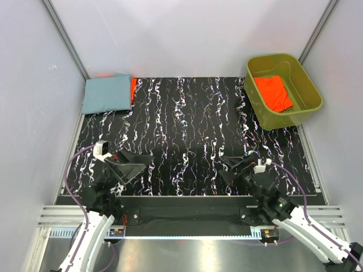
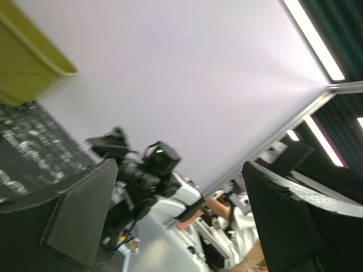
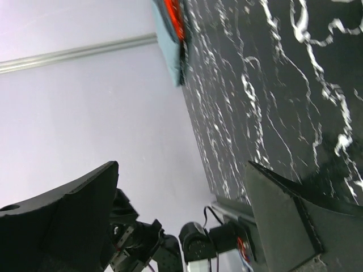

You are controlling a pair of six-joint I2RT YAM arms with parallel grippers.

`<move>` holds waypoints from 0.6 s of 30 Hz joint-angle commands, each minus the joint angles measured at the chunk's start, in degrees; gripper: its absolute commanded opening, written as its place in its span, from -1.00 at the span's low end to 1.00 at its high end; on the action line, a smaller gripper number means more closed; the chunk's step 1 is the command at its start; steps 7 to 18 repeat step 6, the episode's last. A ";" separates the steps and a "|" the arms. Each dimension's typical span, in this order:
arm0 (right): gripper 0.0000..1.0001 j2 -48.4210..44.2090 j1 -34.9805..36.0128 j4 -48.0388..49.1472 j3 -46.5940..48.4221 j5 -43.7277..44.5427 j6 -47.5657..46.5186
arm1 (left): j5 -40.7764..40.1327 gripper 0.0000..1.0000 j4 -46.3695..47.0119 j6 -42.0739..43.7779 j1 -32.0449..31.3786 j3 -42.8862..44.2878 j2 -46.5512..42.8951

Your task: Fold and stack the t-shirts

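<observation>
Starting at the far left corner, we are seeing the big blue-grey t-shirt (image 1: 106,93) lying folded flat on the black table (image 1: 187,124) with white squiggles. An orange-red t-shirt (image 1: 134,88) is peeking out at its right edge and touching it. We cannot tell how that one is folded.

Coming to the near left, the left gripper (image 1: 135,164) is hanging high over the table, tipped on its side and pointing to the right. Its jaws are standing wide apart and are holding nothing.

Moving right, the right gripper (image 1: 229,168) is hanging low over the near right part of the table and pointing left. Its jaws are gaping wide too, with nothing between them. The two grippers are facing each other, well apart.

At the far right corner, an olive-green tub (image 1: 289,118) is sitting on the table's edge. A second orange-red t-shirt (image 1: 273,93) is lying bunched up inside it. Both grippers are hanging well apart from all three shirts.
</observation>
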 commanded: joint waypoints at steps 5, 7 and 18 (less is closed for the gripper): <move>1.00 2.40 -0.07 -8.23 -2.78 -8.03 -0.49 | -2.43 0.98 9.45 -10.66 0.10 -12.77 -4.97; 0.99 -1.18 -0.07 -8.05 -2.34 -8.47 -0.94 | -4.35 0.98 11.63 -13.54 0.01 -12.77 -6.11; 0.99 -1.18 -0.07 -8.05 -2.34 -8.47 -0.94 | -4.35 0.98 11.63 -13.54 0.01 -12.77 -6.11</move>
